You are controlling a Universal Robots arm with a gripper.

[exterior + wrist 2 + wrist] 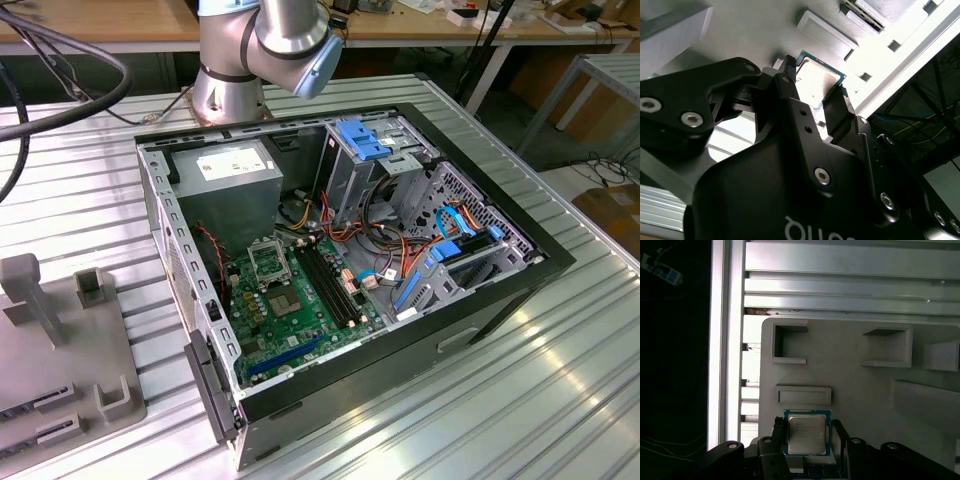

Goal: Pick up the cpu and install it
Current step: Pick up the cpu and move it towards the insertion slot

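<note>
The gripper (808, 436) looks closed on the cpu (807, 431), held between its fingertips over the grey tray (850, 390). A straight, level lift should keep the chip from tilting or slipping

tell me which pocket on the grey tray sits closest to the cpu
The long shallow rectangular pocket, right beside the cpu. The deeper square pocket and the wider pocket lie farther off on the grey tray.
</note>
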